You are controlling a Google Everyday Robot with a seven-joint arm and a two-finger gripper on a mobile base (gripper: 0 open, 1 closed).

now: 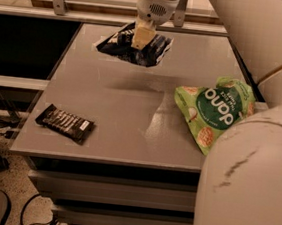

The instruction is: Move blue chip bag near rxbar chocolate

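The blue chip bag (pixel 137 48) is a dark navy crinkly bag hanging in the air above the far part of the grey table (pixel 131 113), with its shadow on the tabletop below. My gripper (pixel 142 38) comes down from the top and is shut on the bag's middle. The rxbar chocolate (pixel 65 123) is a flat dark bar with a white label patch, lying near the table's front left corner, well apart from the bag.
A light-green bag with white letters (pixel 215 110) lies at the table's right side. My white arm fills the right and lower right of the view. Cables lie on the floor at the left. A rail runs behind the table.
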